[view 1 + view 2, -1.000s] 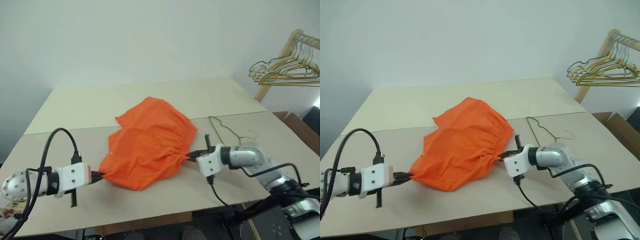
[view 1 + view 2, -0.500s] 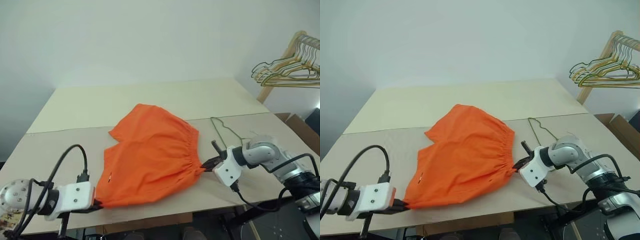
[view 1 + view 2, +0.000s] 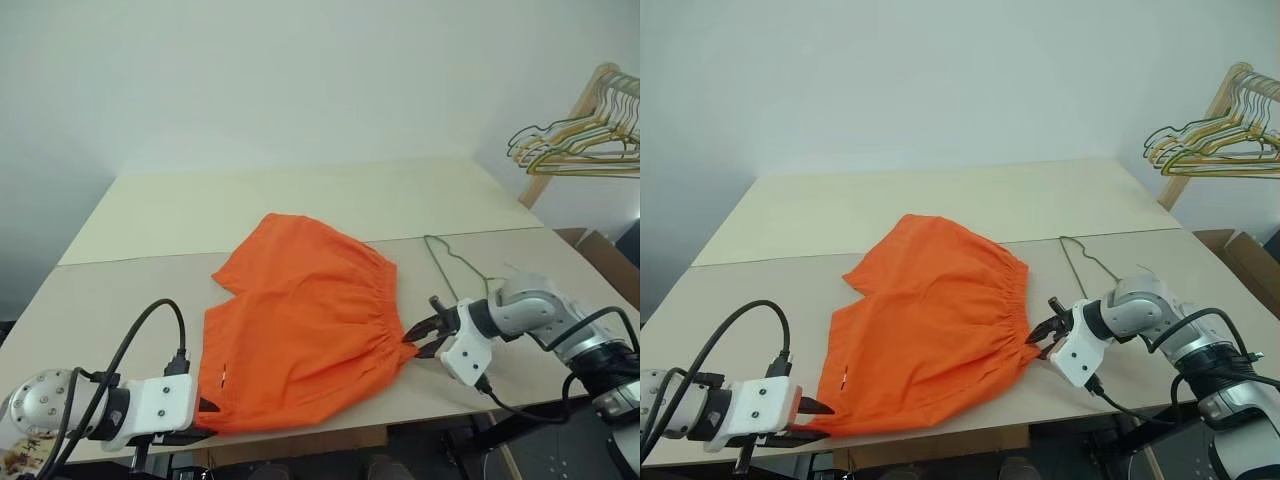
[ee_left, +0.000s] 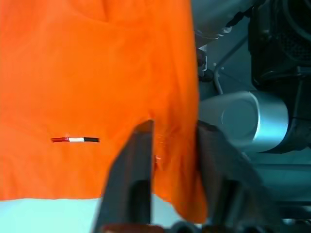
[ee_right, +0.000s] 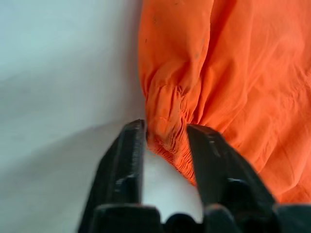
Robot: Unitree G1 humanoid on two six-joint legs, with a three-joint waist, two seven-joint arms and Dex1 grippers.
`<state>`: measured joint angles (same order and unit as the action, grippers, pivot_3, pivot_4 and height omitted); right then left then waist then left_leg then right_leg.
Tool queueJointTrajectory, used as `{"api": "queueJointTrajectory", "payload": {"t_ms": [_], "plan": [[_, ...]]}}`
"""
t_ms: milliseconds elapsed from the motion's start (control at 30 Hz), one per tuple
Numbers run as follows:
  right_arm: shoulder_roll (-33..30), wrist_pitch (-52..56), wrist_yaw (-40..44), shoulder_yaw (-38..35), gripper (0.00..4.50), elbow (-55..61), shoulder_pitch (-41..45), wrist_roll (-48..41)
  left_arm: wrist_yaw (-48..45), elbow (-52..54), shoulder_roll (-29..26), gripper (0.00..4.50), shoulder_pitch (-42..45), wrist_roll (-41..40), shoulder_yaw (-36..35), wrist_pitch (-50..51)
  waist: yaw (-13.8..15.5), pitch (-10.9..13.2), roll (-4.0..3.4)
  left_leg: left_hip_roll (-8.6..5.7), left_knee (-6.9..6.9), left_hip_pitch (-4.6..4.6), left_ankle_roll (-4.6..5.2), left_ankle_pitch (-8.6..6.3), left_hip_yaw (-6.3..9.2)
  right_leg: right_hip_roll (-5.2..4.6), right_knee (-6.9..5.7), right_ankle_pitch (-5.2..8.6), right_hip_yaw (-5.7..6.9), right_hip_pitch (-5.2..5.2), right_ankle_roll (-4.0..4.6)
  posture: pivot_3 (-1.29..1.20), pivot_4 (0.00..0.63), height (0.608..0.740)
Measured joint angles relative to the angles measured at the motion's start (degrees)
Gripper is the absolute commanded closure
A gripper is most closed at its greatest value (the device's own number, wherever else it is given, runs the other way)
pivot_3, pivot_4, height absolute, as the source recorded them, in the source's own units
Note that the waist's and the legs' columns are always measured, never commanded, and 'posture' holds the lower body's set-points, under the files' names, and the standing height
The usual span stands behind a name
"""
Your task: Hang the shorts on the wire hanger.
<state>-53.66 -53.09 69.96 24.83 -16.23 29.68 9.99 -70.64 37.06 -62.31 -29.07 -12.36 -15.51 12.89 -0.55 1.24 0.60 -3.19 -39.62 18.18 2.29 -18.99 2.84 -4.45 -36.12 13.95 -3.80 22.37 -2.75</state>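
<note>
Shorts [image 3: 300, 320] lie flat on the table [image 3: 300, 190], both grippers' [image 4: 170, 141] [image 5: 165, 141] jaws spread around its edges.

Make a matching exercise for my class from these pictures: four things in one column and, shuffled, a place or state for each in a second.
Column 1:
1. shorts
2. wire hanger
3. bunch of hangers
4. right pincer

Column 2:
A. hanging from a wooden rack
B. jaws apart at the waistband corner
C. spread flat on the table
D. lying on the table beside the waistband

Pairs: 1-C, 2-D, 3-A, 4-B
</note>
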Motion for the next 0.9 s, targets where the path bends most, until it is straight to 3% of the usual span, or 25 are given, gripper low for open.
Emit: {"api": "queueJointTrajectory", "payload": {"t_ms": [167,233,367,567,633,700,800,900], "plan": [[-2.31,-0.18,1.06,0.00,0.24,-0.03,-0.07,-1.76,-3.42,-2.12,-1.44,0.68,-0.48,-0.14,-2.84,-0.40,-0.11,0.02,-0.01,0.02,0.00,-0.01,0.01,0.00,0.00,0.00,0.00,0.00,0.01,0.00,0.01,0.02,0.000,0.740],[-4.10,1.84,2.30,-0.41,0.00,0.47,-0.49,-4.63,-5.96,-3.32,-1.92,0.06,-0.89,-0.84,-6.19,-0.48,-0.10,0.05,-0.05,0.04,0.00,-0.01,0.01,-0.01,0.00,-0.01,0.00,0.01,0.00,-0.01,0.02,0.02,0.000,0.740],[-5.30,10.94,2.89,-3.11,0.00,2.84,-1.92,-11.03,-7.49,-4.73,-0.37,0.06,1.04,-4.44,-10.26,0.26,-0.09,0.09,-0.08,0.10,0.00,0.01,0.03,-0.02,0.01,-0.09,0.01,0.01,0.00,-0.02,0.02,0.01,0.000,0.740],[-6.80,39.02,0.13,-12.12,0.00,7.55,-3.04,-21.22,-3.18,-7.54,7.84,0.06,17.54,-24.05,-12.95,6.55,0.80,0.14,-0.13,0.12,-0.04,0.08,0.00,-0.03,0.14,-0.12,0.02,-0.01,0.17,0.01,0.00,-0.01,0.000,0.740],[-5.76,47.18,-3.24,-13.71,0.00,7.87,-2.98,-21.25,0.80,-8.34,11.84,0.06,22.68,-26.00,-11.69,7.17,0.94,0.10,-0.19,0.08,-0.04,0.09,-0.03,-0.04,0.13,-0.10,0.03,-0.02,0.15,0.02,-0.02,-0.02,0.000,0.740],[-0.26,68.64,-12.43,-15.06,0.00,6.74,-0.38,-21.52,7.86,-8.59,19.65,0.06,29.66,-28.46,-6.59,7.72,0.96,0.04,-0.09,0.04,-0.10,0.23,-0.14,0.01,0.12,-0.05,0.02,-0.17,0.03,0.17,0.01,-0.03,0.000,0.740],[3.98,87.55,-20.56,-18.16,0.00,6.17,1.02,-22.82,11.88,-8.14,23.72,0.06,31.71,-30.31,-1.84,9.71,0.77,-0.03,-0.07,0.00,-0.12,0.84,-0.23,0.05,0.09,-0.04,-0.06,-0.19,-0.07,0.87,0.02,-0.05,0.000,0.740],[7.89,98.40,-27.52,-20.24,0.00,6.10,1.15,-22.55,12.19,-8.01,24.43,0.06,31.70,-29.09,3.41,9.69,0.17,-0.11,-0.03,-0.01,-0.20,1.58,-0.78,0.38,0.03,0.00,-0.20,-0.23,-0.11,1.71,0.06,-0.07,0.000,0.740]]}}
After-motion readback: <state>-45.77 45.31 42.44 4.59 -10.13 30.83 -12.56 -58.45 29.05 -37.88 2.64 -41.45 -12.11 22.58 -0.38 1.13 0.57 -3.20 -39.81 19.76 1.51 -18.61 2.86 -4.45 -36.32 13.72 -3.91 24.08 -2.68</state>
